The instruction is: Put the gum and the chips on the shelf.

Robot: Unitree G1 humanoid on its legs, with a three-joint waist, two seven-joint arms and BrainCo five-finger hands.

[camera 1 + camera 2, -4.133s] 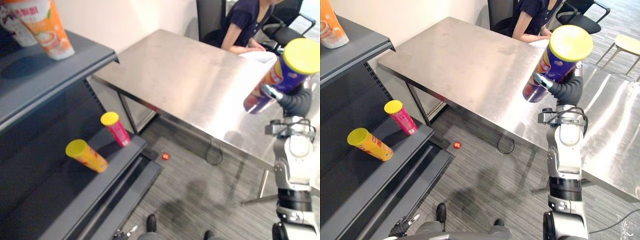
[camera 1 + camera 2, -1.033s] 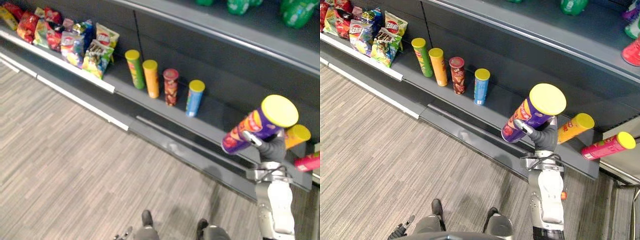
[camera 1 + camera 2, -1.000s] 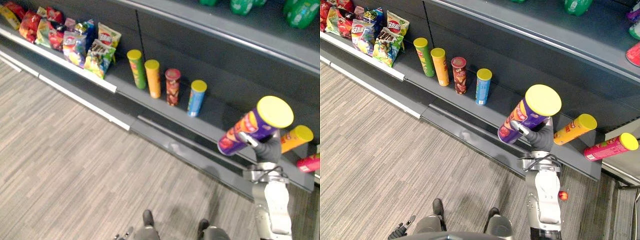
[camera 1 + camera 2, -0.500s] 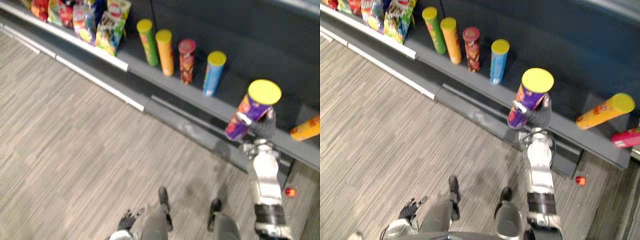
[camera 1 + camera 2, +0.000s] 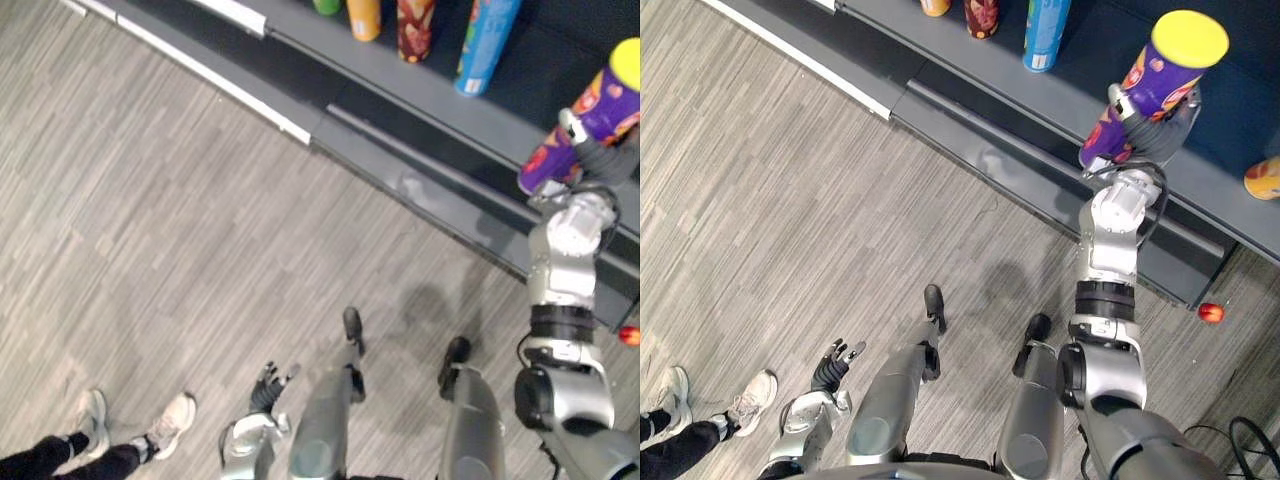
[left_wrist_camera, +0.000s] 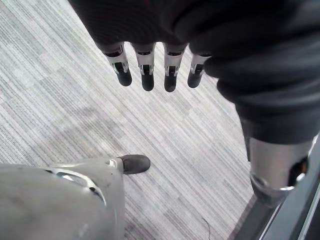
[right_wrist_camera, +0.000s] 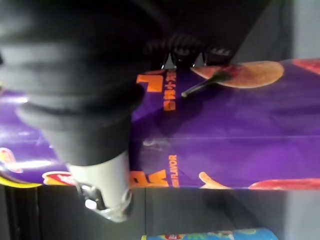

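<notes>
Grey plank floor [image 5: 790,180] before a low dark shelf [image 5: 980,62]. Right hand [image 5: 1160,125] curled round the purple chips can [image 5: 1160,75], tilted, yellow lid up, over the shelf's front edge near a blue can [image 5: 1045,30]. Left hand [image 5: 832,368] low, fingers straight, holding nothing.

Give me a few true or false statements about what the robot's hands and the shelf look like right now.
1. The right hand grips a purple can. True.
2. That can's lid is red. False: the lid is yellow.
3. The left hand holds a can too. False: it hangs open, empty.
4. A blue can stands on the shelf. True.
5. A red ball lies on the floor. True.
</notes>
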